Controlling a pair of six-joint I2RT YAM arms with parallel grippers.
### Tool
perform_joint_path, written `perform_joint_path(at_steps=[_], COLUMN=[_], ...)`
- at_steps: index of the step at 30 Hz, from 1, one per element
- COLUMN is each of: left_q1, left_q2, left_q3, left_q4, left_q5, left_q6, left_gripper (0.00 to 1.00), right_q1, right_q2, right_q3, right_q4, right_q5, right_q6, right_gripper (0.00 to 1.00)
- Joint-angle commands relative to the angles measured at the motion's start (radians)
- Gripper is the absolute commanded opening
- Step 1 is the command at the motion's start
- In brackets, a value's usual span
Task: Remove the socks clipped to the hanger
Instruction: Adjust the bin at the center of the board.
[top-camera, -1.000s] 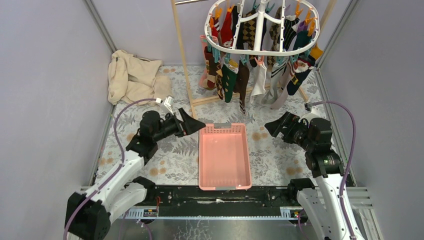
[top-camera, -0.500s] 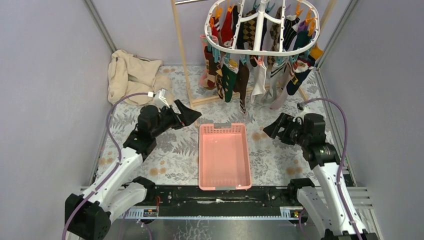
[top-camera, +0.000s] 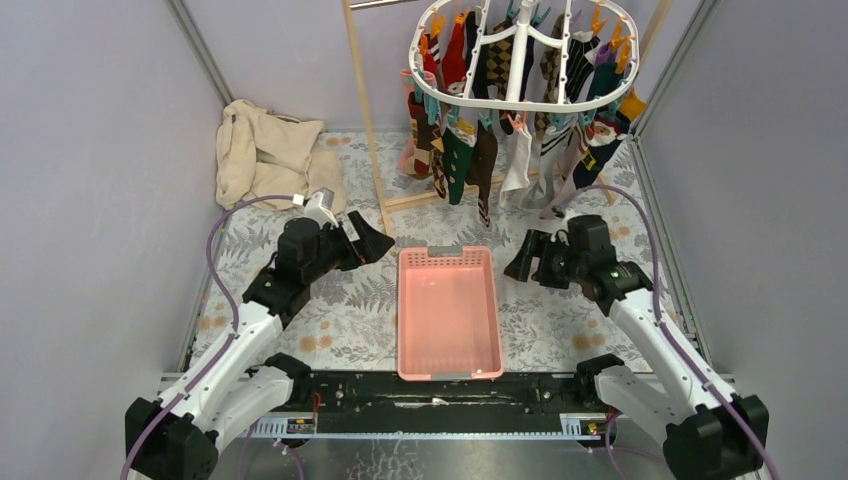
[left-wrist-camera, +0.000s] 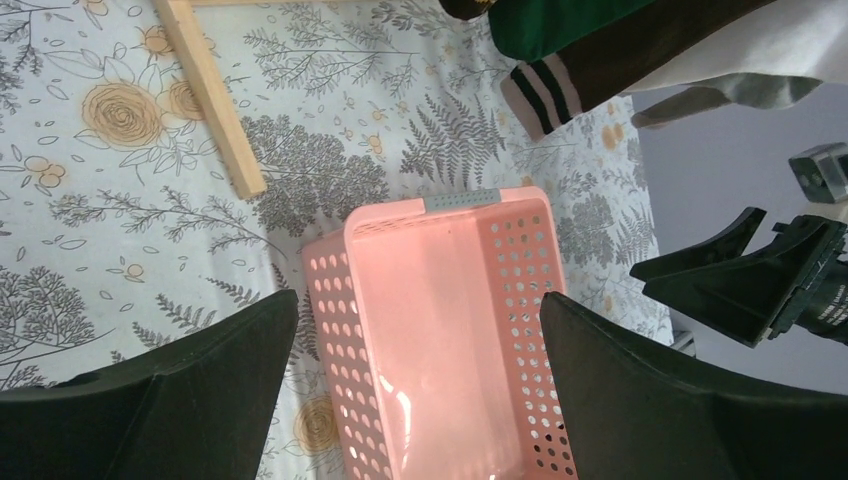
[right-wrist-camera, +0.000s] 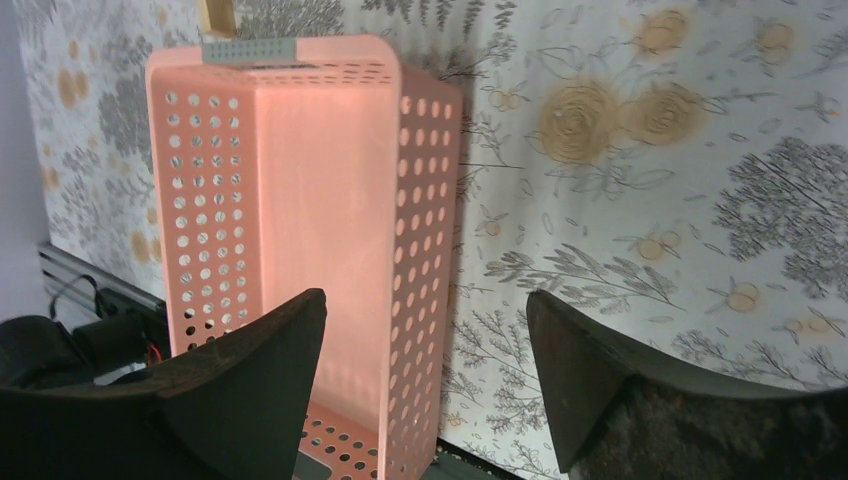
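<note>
Clock is on the top view, 12 = away from the arm bases.

- Far left, about 10 o'clock on the worktop (top-camera: 560, 310): beige cloth (top-camera: 262, 150) in a heap, not part of the job.
- Left tool (top-camera: 374, 240): jaws wide, nothing between them. It points toward 3-4 o'clock at the pink basket (top-camera: 403, 310). Its wrist view looks at a slant across the basket, with sock toes only at the top edge.
- Wooden frame (top-camera: 364, 110): the upright stands at 12 o'clock of the left tool, and the foot bar runs toward 3.
- Basket: centre, between the two tools, no socks in it.
- The hanger (top-camera: 520, 104): up at 12-1 o'clock and raised well above the worktop. The oval's long axis runs 9-3.
- The socks (top-camera: 460, 160): all clipped round the rim, none off yet. They hang straight down, long axis vertical, toes short of the worktop as far as I can tell.
- Right tool (top-camera: 526, 262): jaws wide apart and empty. It faces 9 o'clock at the basket wall, and the wrist view shows basket and floral worktop only.

Key relation:
- The rack lies at 12 o'clock of the right tool and up. For the left tool it is at about 1-2 o'clock and up.
- Neither tool is aimed at it, both face the basket.
- My read is that the right arm is nearer, with the pale and striped sock toes just beyond it.
- Either arm needs to swing toward 12 and lift, then close across a sock's vertical axis and pull down off the clip.
</note>
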Motion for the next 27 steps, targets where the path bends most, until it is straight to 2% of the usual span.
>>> perform_joint_path(at_steps=[1,7,10,14,17,18,21,27], left_q1=[-0.017,-0.056,-0.070,-0.146,-0.224,-0.239,-0.257,-0.259], left_q2=[-0.001,0.013,0.040,0.067,0.095,0.105,0.133,0.187], left_q3=[0.019,0.016,0.020,0.043,0.074,0.079,0.084,0.086], left_q4=[-0.025,-0.019,-0.009,-0.005,-0.032,-0.037,-0.032,-0.015], left_q5=[-0.047,-0.060,-0.019,-0.033,-0.117,-0.134,-0.151,-0.150], left_q6=[0.043,0.037,0.032,0.053,0.061,0.060,0.049,0.040], left_gripper=[0.99,0.99,0.99,0.99,0.99,0.99,0.99,0.99], right_q1=[0.123,0.251,0.327,0.400,0.454,0.467,0.475,0.475], right_q2=[0.069,0.130,0.170,0.194,0.226,0.234,0.235,0.247], right_q3=[0.084,0.149,0.185,0.208,0.228,0.232,0.215,0.156], right_q4=[0.044,-0.009,-0.035,-0.054,-0.081,-0.088,-0.074,0.016], right_q5=[0.137,0.327,0.429,0.541,0.655,0.681,0.689,0.598], right_q6=[-0.002,-0.017,-0.022,-0.025,-0.034,-0.035,-0.032,-0.028], right_gripper=[0.81,0.81,0.82,0.85,0.99,0.99,1.00,0.99])
